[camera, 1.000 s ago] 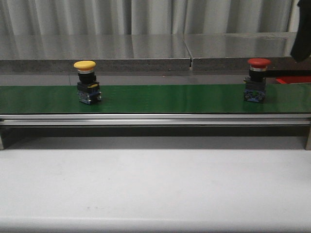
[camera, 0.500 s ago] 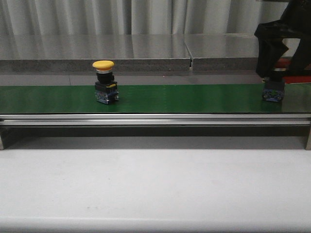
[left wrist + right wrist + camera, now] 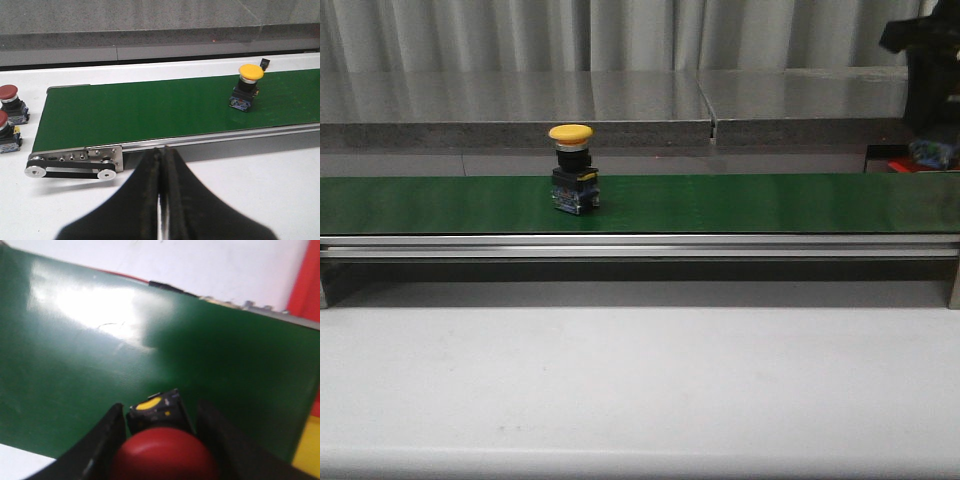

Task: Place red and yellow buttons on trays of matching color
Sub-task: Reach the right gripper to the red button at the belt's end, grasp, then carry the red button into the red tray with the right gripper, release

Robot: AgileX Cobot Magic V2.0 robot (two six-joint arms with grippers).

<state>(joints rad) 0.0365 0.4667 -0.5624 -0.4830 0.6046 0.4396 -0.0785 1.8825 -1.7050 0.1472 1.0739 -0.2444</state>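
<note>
Right hand, gripping the red button above the belt's right end, should carry it level to the red tray beyond.

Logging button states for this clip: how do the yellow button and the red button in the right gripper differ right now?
The yellow button stands upright on the green conveyor belt, untouched; the red button is held between the right gripper fingers, lifted above the belt. Caps differ: yellow versus red. Both share a mushroom cap on a dark block base.
</note>
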